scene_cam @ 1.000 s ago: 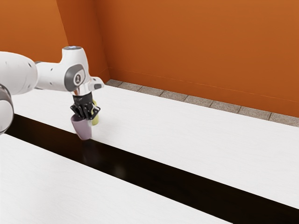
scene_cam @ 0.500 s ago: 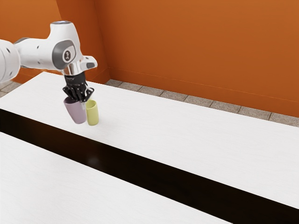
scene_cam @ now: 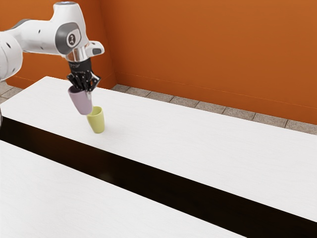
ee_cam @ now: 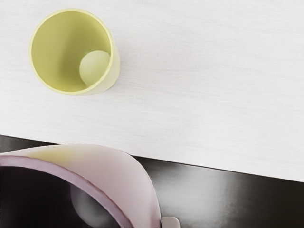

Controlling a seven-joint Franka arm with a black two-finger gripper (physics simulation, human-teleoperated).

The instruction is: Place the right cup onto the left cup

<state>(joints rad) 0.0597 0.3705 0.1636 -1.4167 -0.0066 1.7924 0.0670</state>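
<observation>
Clock directions read on the exterior view's face. Black two-finger gripper (scene_cam: 85, 88): closed on the rim end of a mauve, tapered, smooth-walled cup (scene_cam: 81, 102), which hangs at six o'clock beneath it, clear of the white tabletop (scene_cam: 188, 134). Held cup leans slightly, rim toward eleven o'clock, base toward five.

Pale yellow-green, round, smooth-walled cup (scene_cam: 98, 121): stands upright on the white surface, mouth up, at five o'clock from the mauve one. Wrist view: its mouth is open to the camera, inside bare down to a lighter round bottom; white surface shows between the two cups. They are near each other but apart; stacking not done. Faint yellow tint on the mauve outer wall.

Surroundings: glossy black band (scene_cam: 148, 171) crosses the table from nine o'clock toward four. White jointed arm (scene_cam: 42, 37) enters from ten o'clock. Orange wall (scene_cam: 208, 49) at twelve, grey floor tiles (scene_cam: 210, 106) along its foot.
</observation>
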